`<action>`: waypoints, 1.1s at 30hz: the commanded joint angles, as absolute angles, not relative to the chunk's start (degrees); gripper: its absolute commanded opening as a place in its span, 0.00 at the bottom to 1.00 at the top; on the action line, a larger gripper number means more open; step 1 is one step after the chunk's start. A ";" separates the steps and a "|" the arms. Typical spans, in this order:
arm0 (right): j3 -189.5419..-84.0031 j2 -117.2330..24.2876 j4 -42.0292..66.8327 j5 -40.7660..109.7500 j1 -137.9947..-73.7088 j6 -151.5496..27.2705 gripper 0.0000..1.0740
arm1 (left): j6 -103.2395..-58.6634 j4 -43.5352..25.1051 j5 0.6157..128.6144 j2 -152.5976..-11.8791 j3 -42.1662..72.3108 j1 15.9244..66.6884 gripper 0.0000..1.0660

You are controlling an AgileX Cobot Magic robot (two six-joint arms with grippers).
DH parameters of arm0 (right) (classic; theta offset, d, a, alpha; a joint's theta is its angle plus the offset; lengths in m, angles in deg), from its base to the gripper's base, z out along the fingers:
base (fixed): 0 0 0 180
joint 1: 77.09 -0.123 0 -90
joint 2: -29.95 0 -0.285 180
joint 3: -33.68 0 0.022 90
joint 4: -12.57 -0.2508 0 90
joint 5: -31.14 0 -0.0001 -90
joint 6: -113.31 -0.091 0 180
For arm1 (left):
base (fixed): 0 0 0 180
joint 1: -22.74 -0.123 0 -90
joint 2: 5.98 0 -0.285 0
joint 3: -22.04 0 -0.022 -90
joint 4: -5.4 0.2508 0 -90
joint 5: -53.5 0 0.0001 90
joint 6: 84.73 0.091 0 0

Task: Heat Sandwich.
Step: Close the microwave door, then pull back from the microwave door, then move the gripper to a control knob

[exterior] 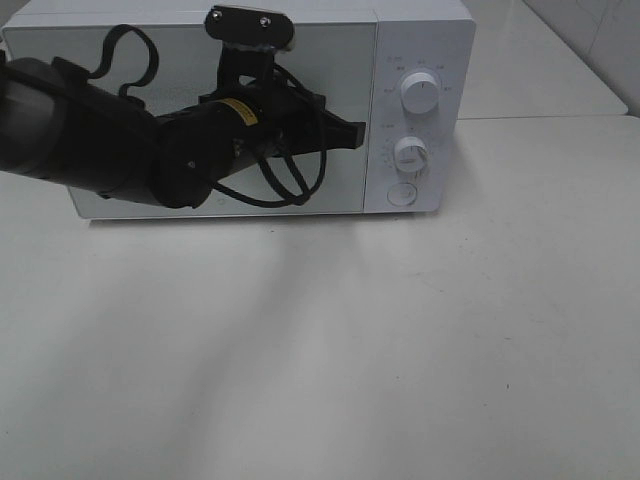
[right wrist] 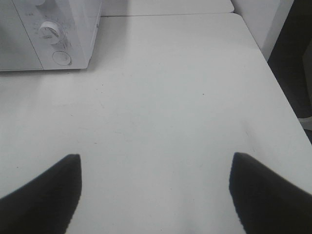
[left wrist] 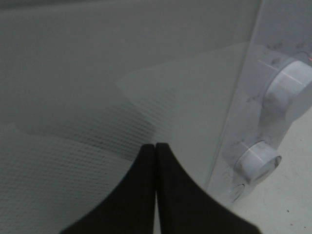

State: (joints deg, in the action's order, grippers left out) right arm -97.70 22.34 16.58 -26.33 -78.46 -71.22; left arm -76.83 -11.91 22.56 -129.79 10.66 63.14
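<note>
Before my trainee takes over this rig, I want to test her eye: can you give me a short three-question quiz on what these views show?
1. True or false: the microwave has its door shut.
2. In the left wrist view, the left gripper has its fingers: A) wide apart; B) closed together with nothing between them; C) closed on an object.
3. Short answer: which gripper stands open above the table?

Key
1. True.
2. B.
3. The right gripper; its two fingers are far apart, with only tabletop between them.
</note>
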 commanded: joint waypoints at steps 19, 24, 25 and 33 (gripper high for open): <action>-97.70 23.94 16.53 -25.87 -77.95 -71.11 0.70 | -76.71 -12.94 63.01 -111.06 -0.05 63.19 0.96; -97.70 23.94 16.53 -25.87 -77.95 -71.11 0.70 | -76.71 -9.39 74.36 -107.85 0.00 63.19 0.93; -97.70 23.94 16.53 -25.87 -77.95 -71.11 0.70 | -76.77 -6.12 79.34 -106.59 0.00 63.19 0.93; -97.70 23.94 16.53 -25.87 -77.95 -71.11 0.70 | -83.30 -1.08 92.69 -101.32 0.00 63.19 0.93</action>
